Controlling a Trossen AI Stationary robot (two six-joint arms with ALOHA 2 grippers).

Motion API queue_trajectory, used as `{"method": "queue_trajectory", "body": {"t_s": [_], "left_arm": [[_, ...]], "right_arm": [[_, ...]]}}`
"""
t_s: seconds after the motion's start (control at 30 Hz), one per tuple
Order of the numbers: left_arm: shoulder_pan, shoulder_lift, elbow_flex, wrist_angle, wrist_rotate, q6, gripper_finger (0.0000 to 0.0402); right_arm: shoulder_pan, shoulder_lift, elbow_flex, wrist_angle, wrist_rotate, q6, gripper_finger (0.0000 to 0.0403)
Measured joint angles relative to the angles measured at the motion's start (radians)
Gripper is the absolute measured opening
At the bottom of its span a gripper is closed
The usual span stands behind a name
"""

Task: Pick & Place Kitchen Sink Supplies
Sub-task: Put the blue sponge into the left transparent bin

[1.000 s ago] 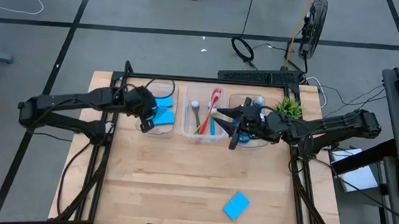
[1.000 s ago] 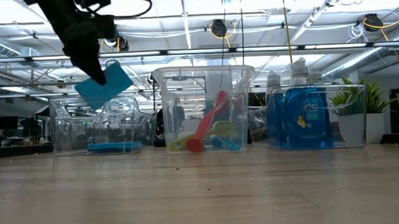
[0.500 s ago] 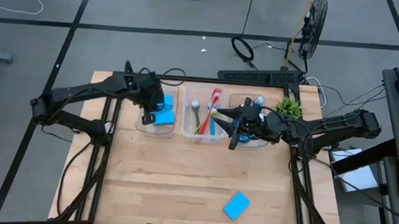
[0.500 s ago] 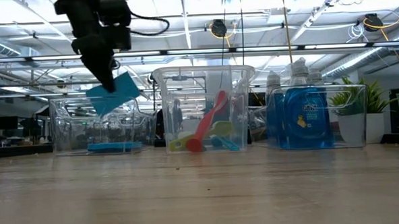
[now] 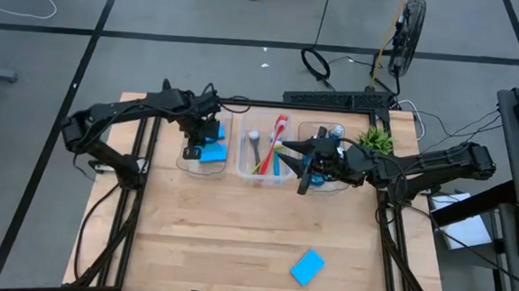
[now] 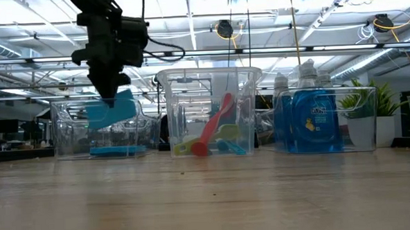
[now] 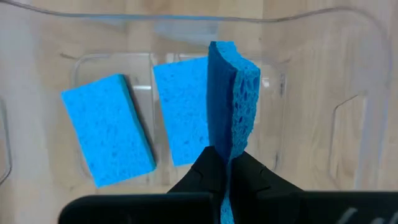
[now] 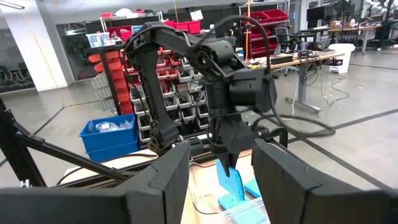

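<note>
My left gripper (image 5: 194, 142) hangs over the left clear bin (image 5: 189, 165), shut on a flat blue sponge (image 6: 112, 109). In the left wrist view that sponge (image 7: 233, 93) shows edge-on above two more blue sponges (image 7: 106, 127) lying flat on the bin's floor. Another blue sponge (image 5: 306, 267) lies on the table near its front edge. My right gripper (image 5: 303, 179) stands open and level high above the middle and right bins, with nothing between its fingers. My left gripper pinches the sponge's two flat faces (image 7: 232, 148) between its two fingers, at the sponge's upper end. The fingers come from above, pointing steeply down. The sponge hangs below them on edge, in the bin's mouth, clear of the sponges on the floor.
The middle bin (image 5: 262, 173) holds long-handled brushes (image 6: 216, 125), red among them. The right bin (image 6: 362, 139) holds blue bottles (image 6: 309, 117) with grey caps. A green potted plant (image 5: 375, 139) stands at the far right. Bare wood lies between the bins and the front edge.
My left gripper has carried the sponge toward the middle bin and a little down, rolling its wrist. The sponge, earlier tilted above the bin's rim, now hangs lower, in the left bin's mouth.
</note>
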Motion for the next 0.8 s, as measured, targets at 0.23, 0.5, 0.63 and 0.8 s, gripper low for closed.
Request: {"method": "queue_trajectory", "body": {"t_s": [0.23, 0.5, 0.63, 0.8], "left_arm": [[0.037, 0.076, 0.0, -0.033, -0.005, 0.093, 0.0006], [0.093, 0.143, 0.001, -0.025, -0.007, 0.212, 0.0006], [0.119, 0.156, 0.0, -0.006, -0.007, 0.246, 0.0006], [0.14, 0.157, 0.0, 0.011, -0.006, 0.277, 0.0006]], "right_arm": [[0.0, 0.0, 0.0, 0.0, 0.0, 0.0, 0.0163], [0.0, 0.0, 0.0, 0.0, 0.0, 0.02, 0.0166], [0.0, 0.0, 0.0, 0.0, 0.0, 0.023, 0.0164], [0.0, 0.0, 0.0, 0.0, 0.0, 0.023, 0.0164]]}}
